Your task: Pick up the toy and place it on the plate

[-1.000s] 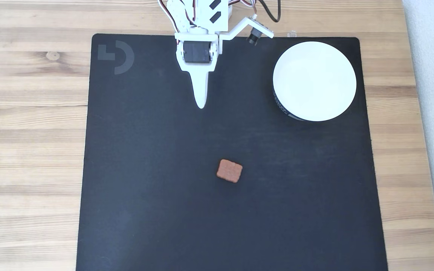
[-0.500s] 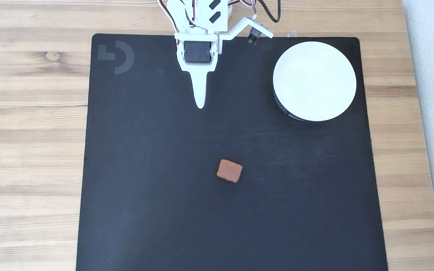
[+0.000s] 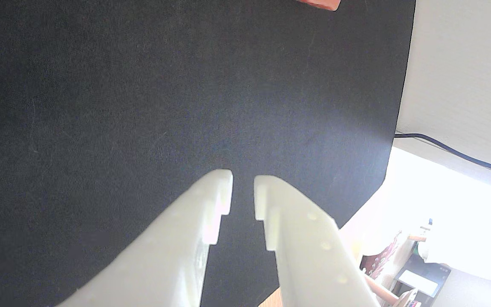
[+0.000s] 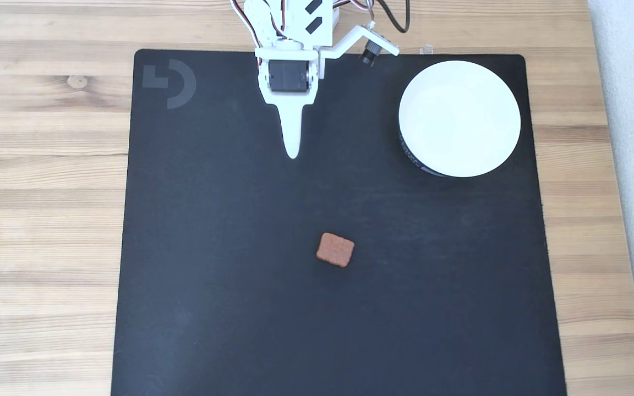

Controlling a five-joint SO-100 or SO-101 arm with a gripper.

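a light wooden desk [image 4: 42, 165] carries a black mat [image 4: 229, 308] with a faint grey logo [image 4: 169, 82] in its upper left corner in the fixed view. on the mat lie the toy [image 4: 335, 249], near the middle, and the plate [image 4: 459, 118], at the upper right.

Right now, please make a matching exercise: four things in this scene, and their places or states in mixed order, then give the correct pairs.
Things:
1. toy
2. plate
3. hand
4. mat

Places or states:
A. white and round, in the upper right corner of the mat in the fixed view
B. black, lying on the wooden table
C. lying alone near the middle of the mat
D. fingers slightly apart, nothing between them, above bare mat

Pairs: 1-C, 2-A, 3-D, 4-B
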